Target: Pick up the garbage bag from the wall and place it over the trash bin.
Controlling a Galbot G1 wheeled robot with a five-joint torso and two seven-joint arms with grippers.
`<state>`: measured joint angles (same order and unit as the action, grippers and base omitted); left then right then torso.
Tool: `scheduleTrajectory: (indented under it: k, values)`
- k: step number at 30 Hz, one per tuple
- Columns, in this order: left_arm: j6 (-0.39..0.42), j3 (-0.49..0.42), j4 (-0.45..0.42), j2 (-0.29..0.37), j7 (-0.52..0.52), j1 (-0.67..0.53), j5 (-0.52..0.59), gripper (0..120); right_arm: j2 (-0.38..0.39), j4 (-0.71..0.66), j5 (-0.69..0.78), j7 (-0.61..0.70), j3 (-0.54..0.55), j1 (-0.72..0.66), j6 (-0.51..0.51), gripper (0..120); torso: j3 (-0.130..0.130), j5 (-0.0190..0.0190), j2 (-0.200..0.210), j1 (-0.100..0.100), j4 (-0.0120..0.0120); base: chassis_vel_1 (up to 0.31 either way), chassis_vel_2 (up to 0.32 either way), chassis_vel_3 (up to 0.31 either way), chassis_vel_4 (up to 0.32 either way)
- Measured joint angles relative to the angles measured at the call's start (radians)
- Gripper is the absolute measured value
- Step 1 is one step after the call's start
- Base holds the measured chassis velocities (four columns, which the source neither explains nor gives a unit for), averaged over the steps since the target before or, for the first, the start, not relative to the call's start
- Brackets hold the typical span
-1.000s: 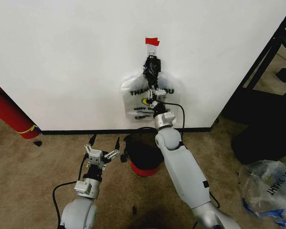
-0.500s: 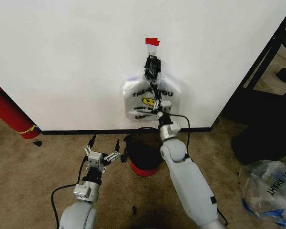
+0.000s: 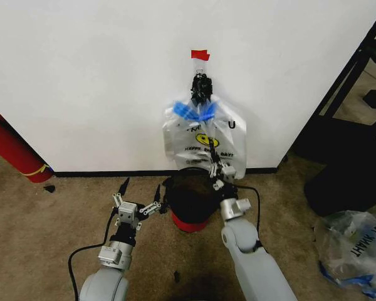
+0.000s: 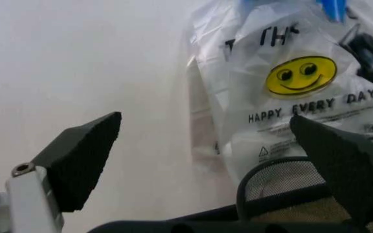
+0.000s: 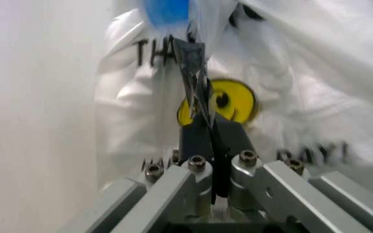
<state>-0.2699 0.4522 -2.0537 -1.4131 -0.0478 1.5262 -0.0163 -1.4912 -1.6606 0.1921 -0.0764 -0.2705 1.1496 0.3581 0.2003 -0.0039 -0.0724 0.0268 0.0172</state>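
Hanging against the wall [image 3: 81, 75] from a dark clip [image 3: 200, 84] under a strip of red tape [image 3: 200, 54]: the garbage bag [image 3: 203, 141], thin and see-through, with a yellow smiley, black lettering and blue patches near its top. Directly below the bag, on the brown carpet [image 3: 44, 226] and close to the black baseboard [image 3: 100, 173]: the trash bin [image 3: 189, 213], red with a black rim and a dark inside, the bag's lower edge coming down to about the bin's far rim.

Reaching up from the near side of the bin to the bag's lower front, just under the smiley: the right gripper [image 3: 214, 170]. Fingers [image 5: 196, 141] pressed together, pinching a thin strip of shiny black plastic that runs up from the tips across the smiley print, as seen from the right wrist.

Hovering just beside the bin, on its left and touching nothing: the left gripper [image 3: 140, 191], its two dark fingers [image 4: 83, 150] spread wide apart. Between those fingers, from the left wrist: the bag's smiley and "HAPPY EVERY DAY" line, with the bin's black rim [image 4: 283, 167] under them.

Leaning against the wall far left of the bin: a red cylinder [image 3: 9, 150] with a yellow band. Lying on the carpet well to the right of the bin: another clear plastic bag [image 3: 351, 248] with black letters.
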Motion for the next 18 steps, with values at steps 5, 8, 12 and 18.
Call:
scheduleTrajectory:
  k: [5, 8, 12, 18]
  values:
    - [-0.002, 0.001, -0.001, 0.006, 0.0, -0.005, 0.013, 100, 0.019, -0.004, 0.036, -0.099, -0.023, 0.061, 0.045, 0, 0.0, 0.0, 0.0, 0.0, 0.0, 0.0, 0.0, 0.0, 0.0]
    - [-0.006, 0.005, -0.001, 0.011, 0.001, -0.007, 0.025, 100, 0.035, 0.0, 0.064, -0.165, -0.039, 0.112, 0.077, 0, 0.0, 0.0, 0.0, 0.0, 0.0, 0.0, 0.0, 0.0, 0.0]
    - [-0.007, 0.006, -0.002, 0.011, 0.002, -0.01, 0.032, 100, 0.045, 0.013, 0.075, -0.213, -0.055, 0.159, 0.115, 0, 0.0, 0.0, 0.0, 0.0, 0.0001, 0.0, 0.0, 0.0, 0.0]
    - [-0.007, 0.004, -0.008, 0.007, 0.002, -0.014, 0.036, 100, 0.054, 0.038, 0.081, -0.238, -0.085, 0.222, 0.173, 0, 0.0, 0.0, 0.0, 0.0, 0.0, 0.0, 0.0, 0.0, 0.0]
